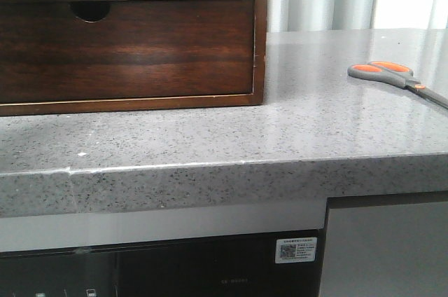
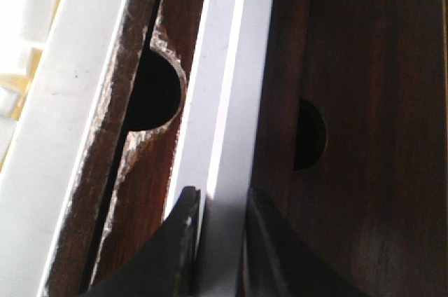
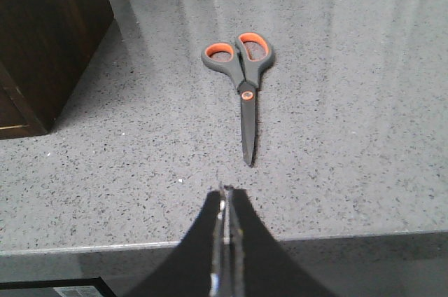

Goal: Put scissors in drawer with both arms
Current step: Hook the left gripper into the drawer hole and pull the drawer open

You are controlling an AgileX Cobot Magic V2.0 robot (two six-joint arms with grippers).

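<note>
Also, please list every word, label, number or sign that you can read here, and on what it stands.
Nothing can be read for certain.
White sticker on the glossy black panel under the grey speckled stone counter: print too small.
Faint characters and small white icons on the same panel: too blurred.

Glossy dark wooden drawer [image 1: 126, 52]; polished speckled grey stone countertop [image 1: 294, 136]; scissors [image 3: 241, 76] with matt plastic handles, metal blades.

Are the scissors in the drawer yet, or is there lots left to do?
Not yet. The scissors lie closed on the grey counter, apart from the wooden box. The left hand straddles the white strip of the upper drawer. The right hand is shut and empty, short of the blade tips. Grabbing and dropping them in remain.
</note>
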